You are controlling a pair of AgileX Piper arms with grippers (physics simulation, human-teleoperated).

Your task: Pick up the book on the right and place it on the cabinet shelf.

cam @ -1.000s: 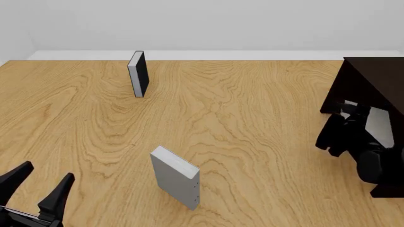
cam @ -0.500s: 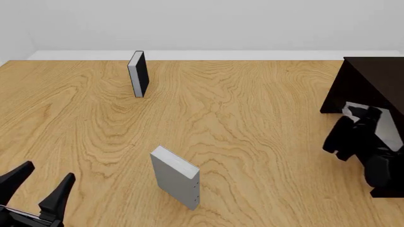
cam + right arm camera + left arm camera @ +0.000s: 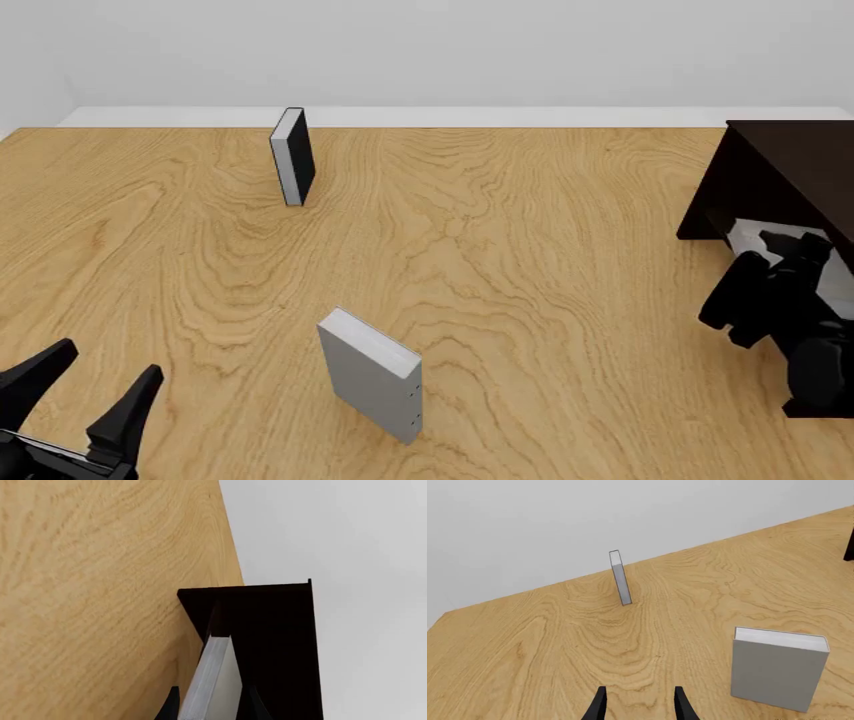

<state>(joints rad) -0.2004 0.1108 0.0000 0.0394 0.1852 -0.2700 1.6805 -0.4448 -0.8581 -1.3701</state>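
A pale wall rises behind the wood-grain worktop (image 3: 507, 250). At its right edge, the right pincer (image 3: 208, 705) is clenched on the book (image 3: 215, 680), a light-grey slab between its fingers, held at the open front of the dark cabinet (image 3: 787, 170); whether it rests on the cabinet shelf cannot be told. By the near left corner, the left pincer (image 3: 83, 395) hangs released over bare wood. A grey dotted book (image 3: 371, 375) stands near the front edge, a black-covered book (image 3: 292, 155) toward the far edge.
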